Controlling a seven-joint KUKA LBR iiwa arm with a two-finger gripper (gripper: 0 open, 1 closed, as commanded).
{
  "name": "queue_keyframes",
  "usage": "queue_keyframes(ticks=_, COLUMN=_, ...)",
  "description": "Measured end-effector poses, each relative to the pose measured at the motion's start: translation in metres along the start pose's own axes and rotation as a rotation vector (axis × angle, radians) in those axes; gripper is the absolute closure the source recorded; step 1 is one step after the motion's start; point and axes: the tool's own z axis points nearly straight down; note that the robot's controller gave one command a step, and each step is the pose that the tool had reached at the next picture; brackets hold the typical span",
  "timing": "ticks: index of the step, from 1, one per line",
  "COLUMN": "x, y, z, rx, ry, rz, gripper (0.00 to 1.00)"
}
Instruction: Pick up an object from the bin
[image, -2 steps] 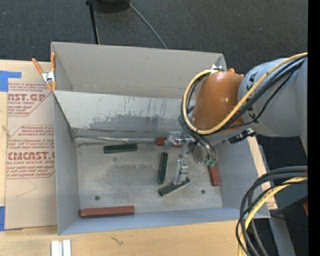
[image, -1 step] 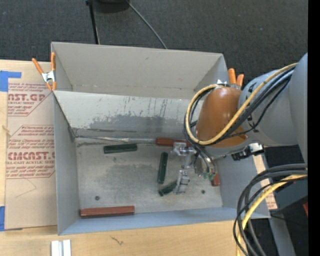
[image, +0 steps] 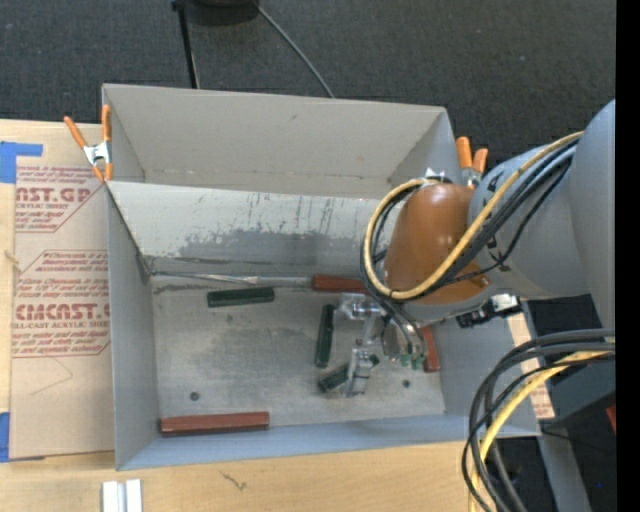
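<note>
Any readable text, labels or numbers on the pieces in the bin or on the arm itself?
None that I can read. The rear dark green bar, the upright green bar, the reddish-brown bar and the orange wrist cover all look unmarked.

A dark, speckled floor (image: 450, 50) is seen along the top. It is crossed by a thin black cable (image: 297, 52) and a black pole (image: 187, 50), which is joined to a dark base (image: 215, 8) at the top edge. A pale wooden worktop (image: 330, 478) is seen along the bottom. The scene is evenly lit, and only soft shadows are cast.
</note>
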Motion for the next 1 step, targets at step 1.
queue_keyframes(ticks=1, x=0.0439, y=0.0024, z=0.0263, rx=0.001, ry=-0.003, rz=-0.077, gripper=1.00)
